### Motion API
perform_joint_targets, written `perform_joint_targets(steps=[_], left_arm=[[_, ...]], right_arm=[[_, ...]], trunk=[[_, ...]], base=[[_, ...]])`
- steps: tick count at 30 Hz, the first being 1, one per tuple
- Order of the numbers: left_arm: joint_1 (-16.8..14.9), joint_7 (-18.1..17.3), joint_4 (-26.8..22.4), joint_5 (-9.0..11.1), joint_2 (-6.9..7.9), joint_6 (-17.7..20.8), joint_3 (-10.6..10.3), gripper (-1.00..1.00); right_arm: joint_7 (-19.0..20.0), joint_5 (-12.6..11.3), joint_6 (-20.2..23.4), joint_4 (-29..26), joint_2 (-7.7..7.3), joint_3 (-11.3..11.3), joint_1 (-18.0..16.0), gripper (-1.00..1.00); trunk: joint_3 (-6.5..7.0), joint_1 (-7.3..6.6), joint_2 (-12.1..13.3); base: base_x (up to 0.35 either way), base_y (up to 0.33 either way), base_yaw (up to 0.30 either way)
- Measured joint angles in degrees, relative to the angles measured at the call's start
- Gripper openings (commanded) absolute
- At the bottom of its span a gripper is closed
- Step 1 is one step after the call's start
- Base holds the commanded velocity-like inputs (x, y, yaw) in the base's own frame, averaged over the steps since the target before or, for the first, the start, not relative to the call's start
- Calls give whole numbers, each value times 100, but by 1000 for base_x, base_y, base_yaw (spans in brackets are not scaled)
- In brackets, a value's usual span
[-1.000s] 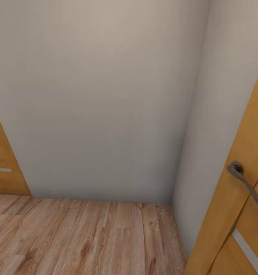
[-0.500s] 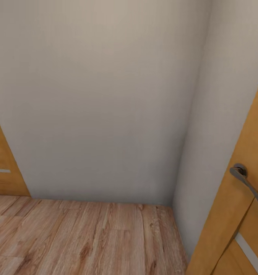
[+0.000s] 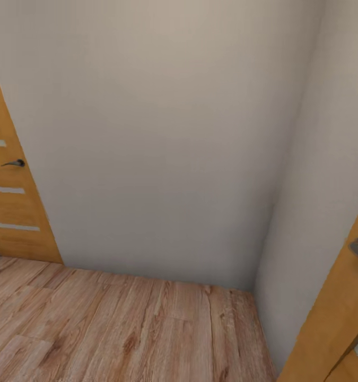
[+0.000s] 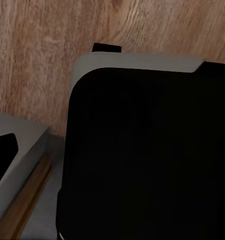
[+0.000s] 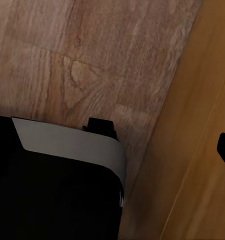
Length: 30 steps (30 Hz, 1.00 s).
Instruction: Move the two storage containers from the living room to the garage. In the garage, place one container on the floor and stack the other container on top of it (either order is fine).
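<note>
Living room wood-plank floor (image 3: 120, 329), pale wall corner (image 3: 263, 254), orange-wood doors (image 3: 9, 201)

The pale wall (image 3: 163, 132) is evenly, softly lit; wrist views are rendered dim, perhaps slightly blurred.

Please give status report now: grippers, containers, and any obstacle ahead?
Grippers: both empty. Containers: none sighted. Ahead: pale wall corner over wood-plank floor; orange-wood door at left, another door close at right.

Pale wall (image 3: 157, 132) blocks ahead (orange doors (image 3: 9, 201) flank it).
</note>
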Motion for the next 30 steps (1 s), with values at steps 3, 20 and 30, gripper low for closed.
perform_joint_targets(steps=[3,20,30], left_arm=[[0,0,0,0,3,0,-2,100],[0,0,9,10,1,0,-7,100],[0,0,9,10,3,0,-7,100]], right_arm=[[2,-5,-1,2,3,1,0,100],[-6,-21,-15,1,17,4,0,100],[-8,-22,-18,3,17,4,0,100]], trunk=[[0,-1,0],[0,-3,0],[0,-3,0]], base=[[83,0,97],[304,0,53],[321,0,266]])
